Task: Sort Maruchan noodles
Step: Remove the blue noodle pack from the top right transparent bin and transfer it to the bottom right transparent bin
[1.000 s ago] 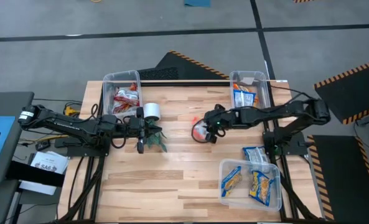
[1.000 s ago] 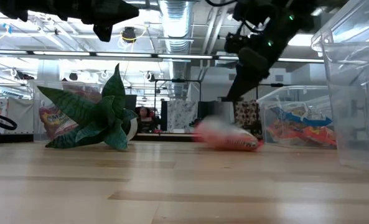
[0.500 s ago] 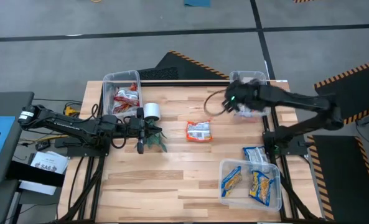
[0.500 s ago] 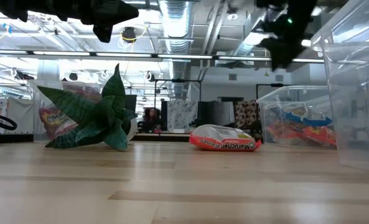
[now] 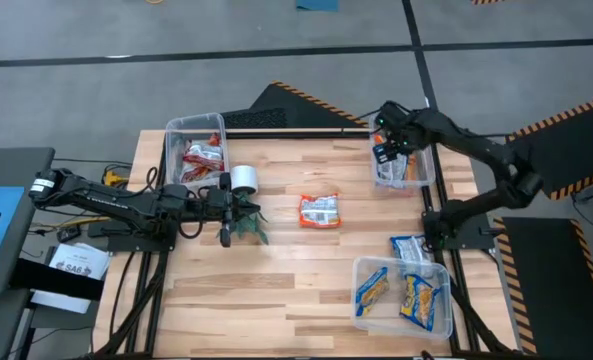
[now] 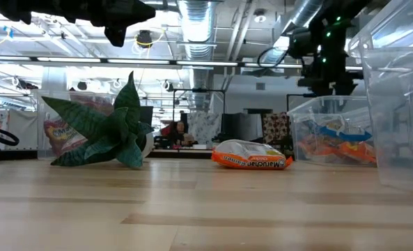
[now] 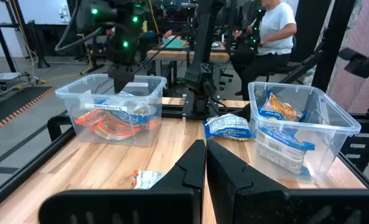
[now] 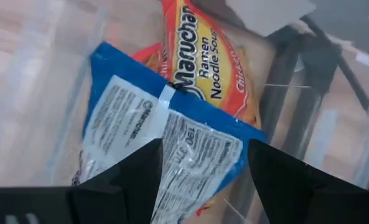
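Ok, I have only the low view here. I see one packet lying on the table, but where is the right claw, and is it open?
Observer: The right claw hangs over the far right bin. It is open and holds nothing.
Operator: What lies under it in that bin?
Observer: The right wrist view shows a blue-and-white packet, printed back up, resting on an orange packet.
Operator: And the left claw?
Observer: The left claw is shut. From above, it is next to the tipped plant, near the far left bin.
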You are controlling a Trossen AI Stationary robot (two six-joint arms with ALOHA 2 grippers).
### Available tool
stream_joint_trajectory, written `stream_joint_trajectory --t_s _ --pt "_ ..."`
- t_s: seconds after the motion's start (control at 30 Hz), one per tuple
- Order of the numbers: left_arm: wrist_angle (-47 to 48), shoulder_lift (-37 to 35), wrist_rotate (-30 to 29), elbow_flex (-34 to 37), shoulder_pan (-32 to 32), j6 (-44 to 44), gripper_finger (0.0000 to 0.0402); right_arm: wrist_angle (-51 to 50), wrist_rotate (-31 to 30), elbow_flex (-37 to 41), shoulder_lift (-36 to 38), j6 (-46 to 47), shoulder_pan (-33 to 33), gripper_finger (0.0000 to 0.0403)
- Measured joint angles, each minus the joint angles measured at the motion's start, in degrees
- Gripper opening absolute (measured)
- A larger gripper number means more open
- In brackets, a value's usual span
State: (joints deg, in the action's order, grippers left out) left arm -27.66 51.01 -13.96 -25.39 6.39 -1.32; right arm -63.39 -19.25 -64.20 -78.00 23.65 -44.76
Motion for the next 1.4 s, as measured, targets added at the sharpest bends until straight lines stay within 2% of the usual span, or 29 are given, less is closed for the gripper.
stream_joint_trajectory --t_s 0.17,0.53,0.67,0.87,0.9,1.07,1.4 --pt "0.0 0.0 0.0 0.0 0.0 0.0 0.0000 0.3 2.5 0.0 -3.6 -1.3 0.0 0.0255" --pt "0.0 0.0 0.0 0.0 0.0 -0.9 0.0000 0.4 2.6 -0.3 -9.8 -1.6 0.9 0.0249" --pt "0.0 0.0 0.0 0.0 0.0 -0.9 0.0000 0.4 2.1 -0.4 -10.8 -2.8 0.8 0.0199" --pt "0.0 0.0 0.0 0.0 0.0 -0.9 0.0000 -0.6 1.7 -0.3 -11.0 -6.0 0.8 0.0031" --pt "0.0 0.0 0.0 0.0 0.0 -0.9 0.0000 -0.7 1.8 -0.3 -10.8 -6.6 0.8 0.0018" --pt "0.0 0.0 0.0 0.0 0.0 -0.9 0.0000 -1.6 -0.4 0.2 -7.3 -8.9 0.9 0.0007" --pt "-0.6 0.0 0.0 0.0 0.0 -0.9 0.0000 -6.2 -3.6 -5.5 7.3 -8.3 1.4 0.0006"
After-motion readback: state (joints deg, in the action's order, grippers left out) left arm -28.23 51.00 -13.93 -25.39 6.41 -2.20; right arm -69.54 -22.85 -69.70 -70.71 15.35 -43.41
